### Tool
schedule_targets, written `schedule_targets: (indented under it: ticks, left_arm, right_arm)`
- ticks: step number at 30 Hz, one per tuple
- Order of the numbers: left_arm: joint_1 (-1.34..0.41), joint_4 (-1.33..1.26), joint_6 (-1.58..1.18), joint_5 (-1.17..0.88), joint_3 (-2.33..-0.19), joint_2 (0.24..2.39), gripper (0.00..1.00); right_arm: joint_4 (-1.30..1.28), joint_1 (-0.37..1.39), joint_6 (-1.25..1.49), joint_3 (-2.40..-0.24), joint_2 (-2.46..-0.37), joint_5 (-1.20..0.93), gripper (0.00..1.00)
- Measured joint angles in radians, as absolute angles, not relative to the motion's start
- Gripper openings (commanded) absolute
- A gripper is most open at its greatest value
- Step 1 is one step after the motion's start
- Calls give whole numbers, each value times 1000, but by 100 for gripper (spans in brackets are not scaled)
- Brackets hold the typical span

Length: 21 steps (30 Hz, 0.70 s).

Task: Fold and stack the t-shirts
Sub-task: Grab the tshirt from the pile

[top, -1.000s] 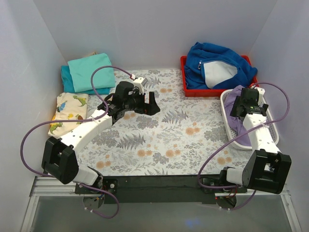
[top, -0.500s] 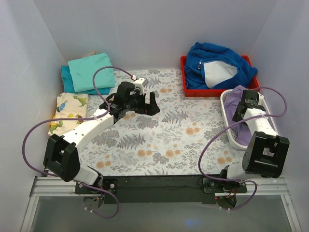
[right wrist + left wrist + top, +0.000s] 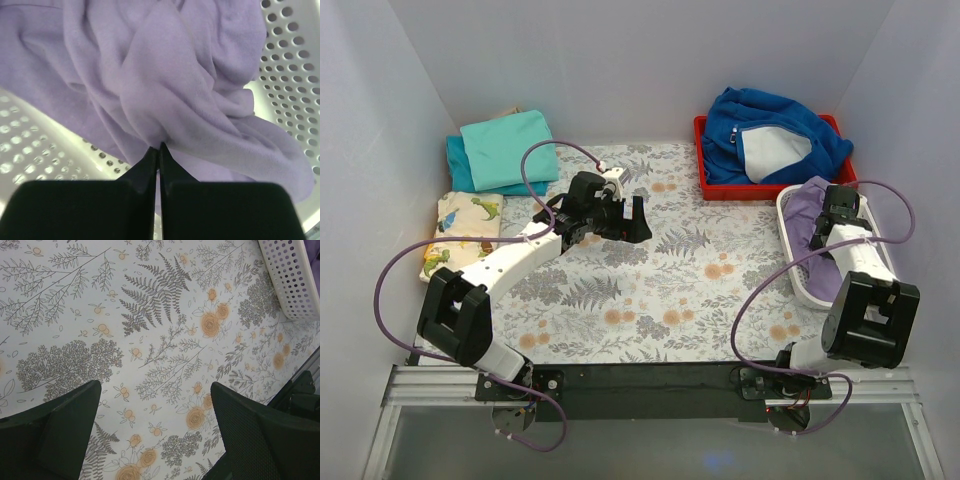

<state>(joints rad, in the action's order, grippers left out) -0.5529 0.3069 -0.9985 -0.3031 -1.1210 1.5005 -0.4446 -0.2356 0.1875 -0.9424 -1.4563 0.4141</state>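
The right hand (image 3: 159,149) sits in the white basket (image 3: 292,65), its fingers pinched together on a fold of the crumpled lavender t-shirt (image 3: 165,85) that fills the basket around it. The left hand (image 3: 156,390) hovers spread over the floral tabletop (image 3: 150,315), well apart from the shirt.

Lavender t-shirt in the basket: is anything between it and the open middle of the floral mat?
Only the wall of the white basket: the right gripper is shut on the lavender t-shirt inside it. Over the mat, the left gripper hangs open left of its middle; nothing else visible lies there.
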Motion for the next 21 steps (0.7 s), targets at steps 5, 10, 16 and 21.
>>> schedule_targets:
  ticks: [5, 10, 16, 21]
  left_arm:
    - [-553, 309, -999, -304, -1122, 1501, 91]
    - [-553, 310, -999, -315, -1142, 1516, 91]
    - [-553, 313, -1003, -334, -1155, 1555, 91]
    - [-553, 313, -1015, -348, -1168, 1583, 91]
  right_arm:
    - [-429, -236, 184, -942, -1308, 310, 1]
    - [-389, -225, 176, -975, -1074, 207, 1]
    - [-369, -213, 182, -1111, -902, 54, 1]
    - [-287, -214, 237, -1337, -899, -251, 1]
